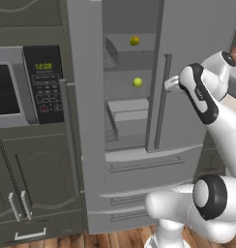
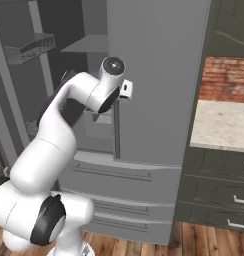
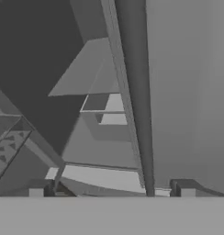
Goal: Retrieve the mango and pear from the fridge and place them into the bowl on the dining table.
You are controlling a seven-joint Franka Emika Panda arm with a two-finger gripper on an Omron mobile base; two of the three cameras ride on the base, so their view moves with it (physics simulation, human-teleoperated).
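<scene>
In the left base view, the tall grey metallic double-door fridge point(image 1: 187, 97) stood with its left door swung open and its right door closed. The small orange-yellow mango point(image 1: 134, 41) lay on an upper grey shelf inside, and the small bright yellow-green pear point(image 1: 138, 82) lay on the shelf below it, almost directly under the mango. Lower in the compartment sat grey drawers, and below the doors ran the fridge's long-handled pull-out drawers. A dark microwave with a lit green clock panel point(image 1: 43, 82) sat in the cabinet just left of the open door. The white arm rose from the lower right, its wrist near the long bar handle point(image 1: 163, 101) of the closed right door, well apart from both fruits. In the right base view, the arm bent upward in front of the closed right door, with the open compartment and its grey shelves to the left, and a beige speckled stone-like surface point(image 2: 221, 125) before a red brick wall to the right. In the hand view, the pincer point(image 3: 112, 190) stood with its two dark fingertips point(image 3: 38, 189) wide apart, clamped on nothing, looking along the edge of the closed door toward the grey shelves.
</scene>
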